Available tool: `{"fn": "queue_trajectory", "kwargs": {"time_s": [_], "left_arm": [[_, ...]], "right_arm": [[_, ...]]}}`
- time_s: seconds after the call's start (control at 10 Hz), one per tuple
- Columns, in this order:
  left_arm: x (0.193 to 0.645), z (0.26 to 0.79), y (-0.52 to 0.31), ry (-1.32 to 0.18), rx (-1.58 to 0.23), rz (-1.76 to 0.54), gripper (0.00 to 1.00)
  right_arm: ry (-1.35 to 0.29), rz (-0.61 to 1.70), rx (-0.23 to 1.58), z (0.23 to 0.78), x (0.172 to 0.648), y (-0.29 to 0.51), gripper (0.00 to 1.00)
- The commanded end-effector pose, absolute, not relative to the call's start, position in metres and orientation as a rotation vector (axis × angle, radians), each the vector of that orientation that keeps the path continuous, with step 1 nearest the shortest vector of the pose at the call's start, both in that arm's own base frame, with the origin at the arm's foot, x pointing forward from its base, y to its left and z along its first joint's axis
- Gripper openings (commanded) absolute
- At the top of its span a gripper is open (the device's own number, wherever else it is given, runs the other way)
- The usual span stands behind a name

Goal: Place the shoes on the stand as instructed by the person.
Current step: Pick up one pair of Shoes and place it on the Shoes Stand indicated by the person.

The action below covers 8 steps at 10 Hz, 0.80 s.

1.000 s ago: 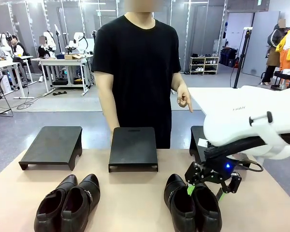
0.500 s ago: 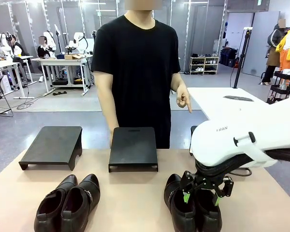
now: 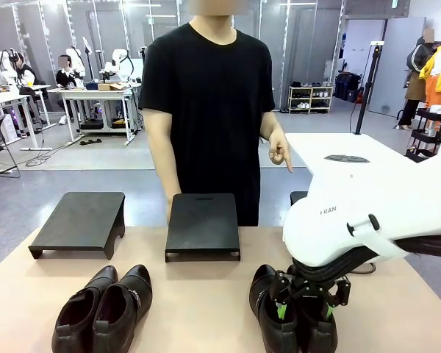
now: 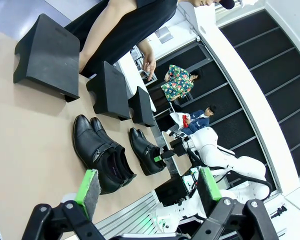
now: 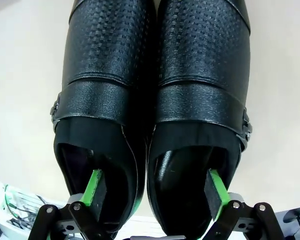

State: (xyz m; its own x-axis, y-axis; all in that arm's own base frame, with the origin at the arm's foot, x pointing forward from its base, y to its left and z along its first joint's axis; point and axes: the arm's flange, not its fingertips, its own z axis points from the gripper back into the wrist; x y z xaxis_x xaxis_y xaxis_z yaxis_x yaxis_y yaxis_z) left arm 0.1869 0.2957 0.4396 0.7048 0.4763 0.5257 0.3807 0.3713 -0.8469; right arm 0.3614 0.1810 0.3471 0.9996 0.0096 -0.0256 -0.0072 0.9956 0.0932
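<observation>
- Right gripper point(image 3: 304, 309) hangs wide open, one finger dipped inside each shoe of the right-hand pair point(image 3: 264, 290), which sits on the surface point(image 3: 206, 316).
- Closing would pinch only the two inner walls. I'd guess the shiny leather could slip and drop one shoe.
- Person's hand point(image 3: 281, 151) points down toward the right stand point(image 3: 298, 197), mostly hidden by the arm, so a blind set-down could miss it.
- Left gripper point(image 4: 147, 189) hovers open, well clear.

Only readable text: grey letters "FRAN", partly cut off, on the right arm's white casing point(image 3: 375, 213), directly above the right-hand shoes point(image 3: 267, 294). Other print is too small or blurred to read.
</observation>
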Motion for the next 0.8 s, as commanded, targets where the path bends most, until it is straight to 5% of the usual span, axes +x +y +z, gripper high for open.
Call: {"fn": "queue_trajectory", "kwargs": {"time_s": [0.0,0.2,0.3,0.4,0.5,0.7], "left_arm": [[0.187,0.440,0.296,-0.855,-1.233,0.054,1.00],[0.187,0.440,0.296,-0.855,-1.233,0.054,1.00],[0.187,0.440,0.296,-0.855,-1.233,0.054,1.00],[0.187,0.440,0.296,-0.855,-1.233,0.054,1.00],[0.187,0.440,0.296,-0.855,-1.233,0.054,1.00],[0.187,0.440,0.296,-0.855,-1.233,0.054,1.00]], "right_arm": [[0.005,-0.006,0.048,0.339,0.360,0.191,1.00],[0.001,0.046,0.032,0.331,0.359,0.195,0.93],[-0.012,0.099,0.017,0.329,0.357,0.195,0.40],[-0.015,0.108,0.020,0.329,0.357,0.195,0.33],[-0.022,0.103,0.029,0.331,0.357,0.195,0.00],[-0.013,0.102,0.031,0.330,0.356,0.195,0.00]]}}
